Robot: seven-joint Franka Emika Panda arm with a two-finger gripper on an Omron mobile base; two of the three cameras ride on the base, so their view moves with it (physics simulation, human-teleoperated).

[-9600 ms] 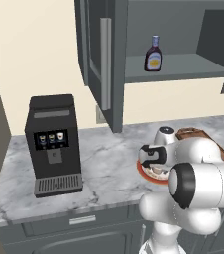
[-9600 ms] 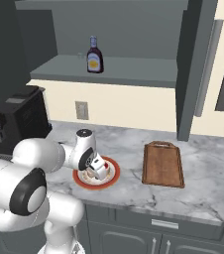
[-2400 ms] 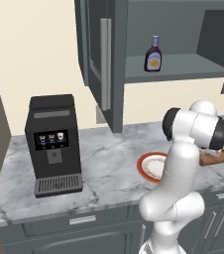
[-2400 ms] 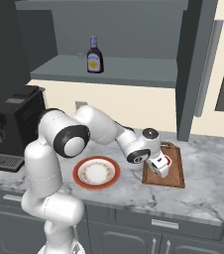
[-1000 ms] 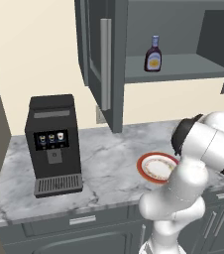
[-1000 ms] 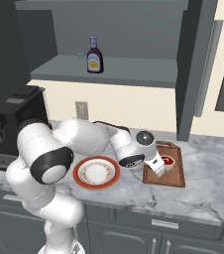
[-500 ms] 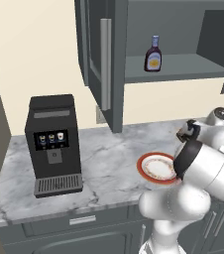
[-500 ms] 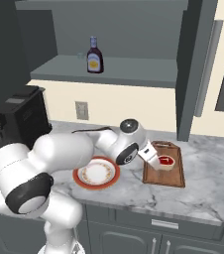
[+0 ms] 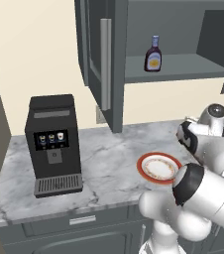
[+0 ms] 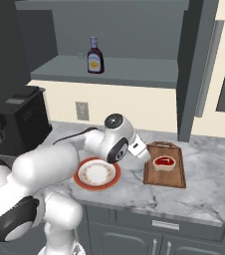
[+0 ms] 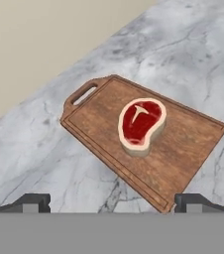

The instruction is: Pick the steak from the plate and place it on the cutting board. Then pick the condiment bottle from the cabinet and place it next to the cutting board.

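The board [image 11: 173, 149] at the centre of the hand view looks like brown wood with a visible grain and a matt finish, and the steak [image 11: 140, 122] on it looks smooth, red with a pale rim. The counter [image 11: 44, 158] around it is grey-white marble with dark veins, smooth. In the upper centre of the left base view, the cabinet [image 9: 115, 59] is matt dark grey with a handle [image 9: 105, 62] of silver metal, and the bottle [image 9: 153, 54] looks dark and glossy.
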